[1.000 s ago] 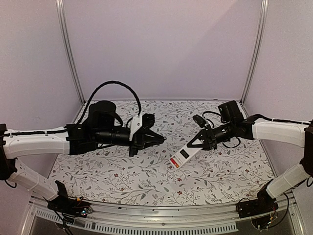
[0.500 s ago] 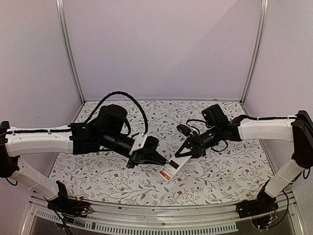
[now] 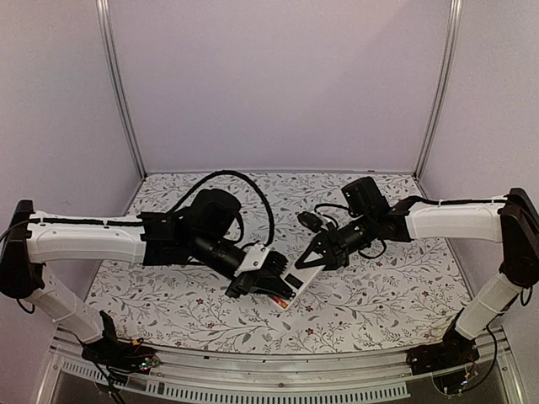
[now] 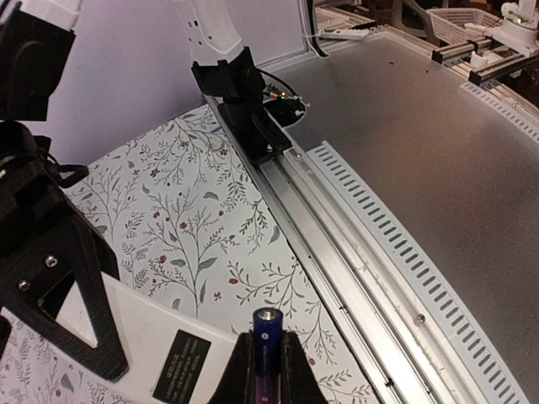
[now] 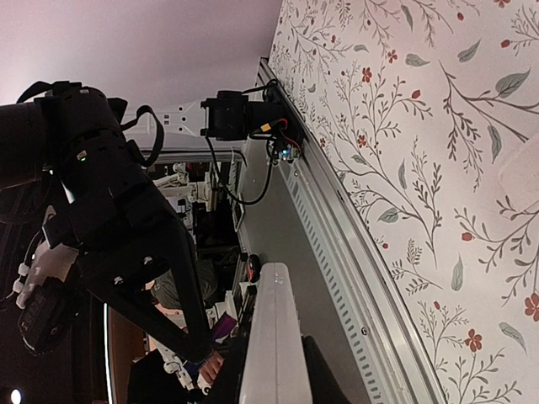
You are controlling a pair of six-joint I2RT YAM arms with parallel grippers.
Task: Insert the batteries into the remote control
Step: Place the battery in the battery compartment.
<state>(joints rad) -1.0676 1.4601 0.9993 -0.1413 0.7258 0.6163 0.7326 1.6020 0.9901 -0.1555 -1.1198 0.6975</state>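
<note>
My right gripper [image 3: 314, 258] is shut on the remote control [image 3: 296, 284] and holds it slanted above the mat, white back with a black label up, lower end toward the left arm. The right wrist view shows the remote edge-on [image 5: 274, 332] between the fingers. My left gripper [image 3: 278, 290] is shut on one battery [image 4: 268, 349], a thin dark blue-violet cylinder with a metal tip sticking out past the fingertips. The tip sits right beside the remote's lower corner [image 4: 168, 345]. The second battery, red-orange, is in the remote's lower end.
A floral mat [image 3: 370, 286] covers the table. An aluminium rail [image 4: 354, 252] with slots runs along the near edge. Purple walls and metal posts [image 3: 120, 93] close in the back and sides. Cables loop over both wrists.
Both arms have come together over the mat's middle. My left gripper moved down and toward the near edge with the battery to the remote's lower end. My right gripper shifted left with the remote.
</note>
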